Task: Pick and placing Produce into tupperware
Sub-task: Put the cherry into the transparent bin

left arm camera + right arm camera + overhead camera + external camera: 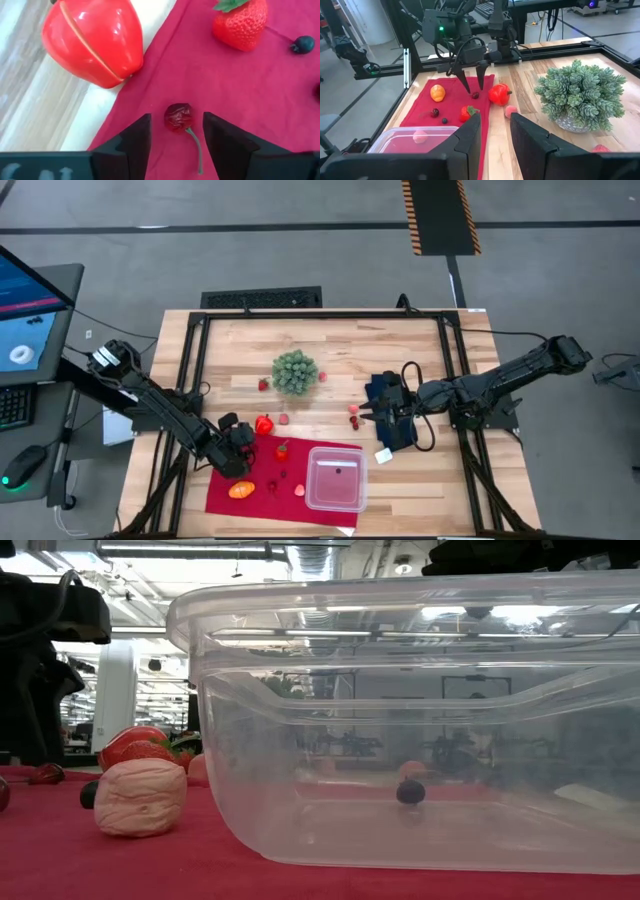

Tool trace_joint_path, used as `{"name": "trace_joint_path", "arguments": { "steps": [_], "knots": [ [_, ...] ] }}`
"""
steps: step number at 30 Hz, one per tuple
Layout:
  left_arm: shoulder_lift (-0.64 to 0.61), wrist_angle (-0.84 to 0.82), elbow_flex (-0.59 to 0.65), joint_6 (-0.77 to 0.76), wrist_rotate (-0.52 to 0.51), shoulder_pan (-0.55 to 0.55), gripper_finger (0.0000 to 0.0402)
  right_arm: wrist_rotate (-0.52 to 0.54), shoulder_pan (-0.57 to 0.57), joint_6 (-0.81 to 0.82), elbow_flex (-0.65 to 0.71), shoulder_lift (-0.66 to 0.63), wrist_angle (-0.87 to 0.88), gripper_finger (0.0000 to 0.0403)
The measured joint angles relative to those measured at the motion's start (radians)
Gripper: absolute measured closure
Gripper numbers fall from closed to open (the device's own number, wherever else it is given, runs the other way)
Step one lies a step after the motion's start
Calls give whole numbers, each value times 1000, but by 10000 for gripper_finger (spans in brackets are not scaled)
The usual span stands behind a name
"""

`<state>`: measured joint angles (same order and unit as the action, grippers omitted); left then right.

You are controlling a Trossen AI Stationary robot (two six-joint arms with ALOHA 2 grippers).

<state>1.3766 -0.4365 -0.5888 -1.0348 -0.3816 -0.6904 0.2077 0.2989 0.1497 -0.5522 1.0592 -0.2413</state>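
Hovering my left gripper [173, 134] over a small dark red cherry [178, 117], I have its fingers parted, one on each side of the fruit, touching nothing that I can see. The cherry lies on the red cloth [260, 85] near its edge, stem pointing back toward my wrist, with a glossy red pepper [92, 40] beside it on the bare wood and a strawberry [241, 22] farther on.

To do this well, I judge I should come down until the tips almost meet the cloth, keep the cherry centred, and close on the round body, not the thin stem, which would likely slip. Pinching cloth along with it is the risk.

My right gripper [495, 131] waits over the dark blue cloth [395, 425], fingers apart by a narrow gap and empty.

The clear tub [336, 477] sits on the cloth's right part, well apart from the cherry, with one small dark berry [410, 791] inside; something pink shows through its wall but I cannot tell what. From above, the cherry is hidden under the gripper.
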Motion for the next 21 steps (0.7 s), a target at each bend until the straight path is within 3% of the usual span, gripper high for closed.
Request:
{"name": "trace_joint_path", "arguments": {
  "steps": [21],
  "knots": [
    [1,71,58,-34,37,27,231,0,0,0,0,0,0,274]
  ]
}}
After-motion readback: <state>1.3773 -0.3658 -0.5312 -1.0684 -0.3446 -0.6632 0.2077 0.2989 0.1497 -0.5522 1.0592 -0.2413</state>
